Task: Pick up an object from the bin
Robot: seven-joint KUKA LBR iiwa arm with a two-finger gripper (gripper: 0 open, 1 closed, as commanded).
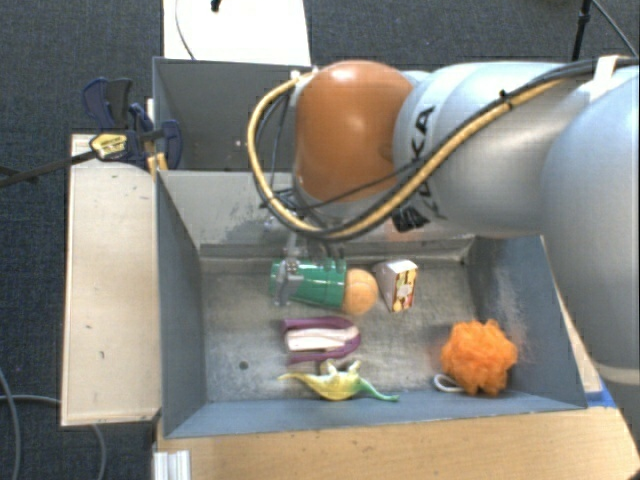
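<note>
Fingers (286, 282) low at left end of green cylinder (324, 284), upper middle of bin (185, 298); apart or clamped, cannot tell. Likely step: grasp. Next: secure grip, lift straight up, clear of orange ball (362, 292) touching cylinder.

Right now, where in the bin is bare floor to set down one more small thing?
Two bare patches: the bin floor between the left wall and the purple-white piece; and the stretch between the small box and the orange fluffy ball. Crowded: the middle, where the tool hangs by the green cylinder.
</note>
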